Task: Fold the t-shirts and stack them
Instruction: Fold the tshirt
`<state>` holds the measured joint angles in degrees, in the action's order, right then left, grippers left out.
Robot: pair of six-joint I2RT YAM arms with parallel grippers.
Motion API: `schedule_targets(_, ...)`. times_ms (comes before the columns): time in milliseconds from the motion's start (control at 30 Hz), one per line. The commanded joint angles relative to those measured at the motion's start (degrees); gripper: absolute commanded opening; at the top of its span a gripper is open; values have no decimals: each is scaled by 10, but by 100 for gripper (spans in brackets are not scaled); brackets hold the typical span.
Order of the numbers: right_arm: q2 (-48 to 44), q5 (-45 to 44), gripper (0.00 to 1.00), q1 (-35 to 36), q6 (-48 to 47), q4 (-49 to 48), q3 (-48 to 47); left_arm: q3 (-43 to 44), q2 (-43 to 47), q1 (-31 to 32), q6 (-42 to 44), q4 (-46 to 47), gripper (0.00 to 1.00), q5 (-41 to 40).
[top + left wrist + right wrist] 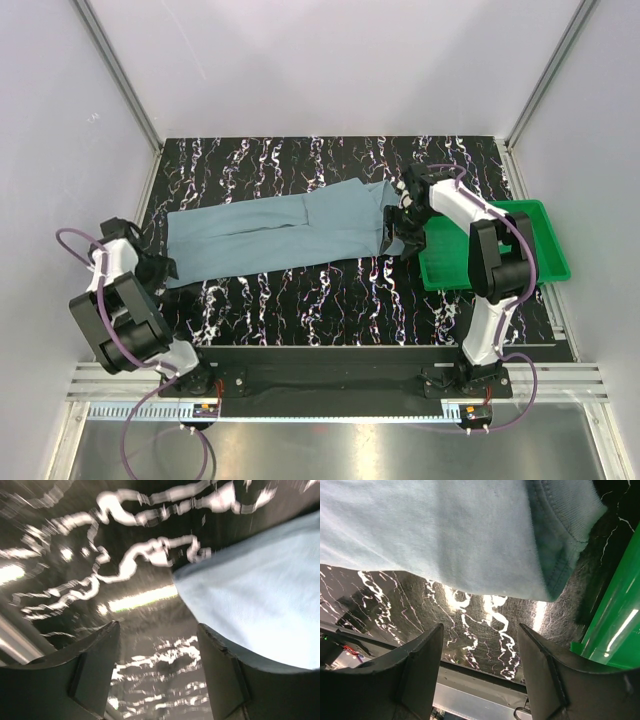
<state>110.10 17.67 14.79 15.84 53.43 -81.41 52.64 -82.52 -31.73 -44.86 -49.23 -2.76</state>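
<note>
We see a blue-grey t-shirt (280, 232) lying in a long band across the middle of the marbled black table (330, 295). The left gripper (157, 630) is at its left end. The right gripper (480, 630) is at its right end, beside a green tray (445, 270). Both have their jaws apart and hold nothing, though the left wrist view is too blurred to tell whether that gripper touches the cloth.

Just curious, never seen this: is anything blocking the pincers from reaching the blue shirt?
Nothing visible does. The shirt lies spread on the table, with the left pincer and right pincer, both open, each at one end of it.
</note>
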Motion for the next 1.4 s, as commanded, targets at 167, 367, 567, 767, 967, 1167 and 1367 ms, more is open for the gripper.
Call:
schedule_targets(167, -70, 28, 68, 0, 0, -11, 1, -61, -34, 3, -62, 69, 66, 62)
schedule_targets(367, -99, 46, 67, 0, 5, -31, 20, -39, -47, 6, -102, 107, 64, 29)
schedule_targets(567, -96, 66, 67, 0, 8, -37, 25, -60, -6, 6, -73, 135, 65, 65)
schedule_targets(767, -96, 71, 66, 0, 13, -46, 40, -30, -19, 6, -69, 132, 67, 66)
schedule_targets(967, -97, 74, 66, 0, 12, -46, 50, -7, -8, 7, -71, 51, 68, 48)
schedule_targets(1167, -95, 83, 66, 0, 7, -39, 34, -41, 7, 7, -95, 38, 80, 51)
schedule_targets(1367, -87, 90, 66, 0, 6, -40, 33, -40, -13, 7, -125, 82, 78, 41)
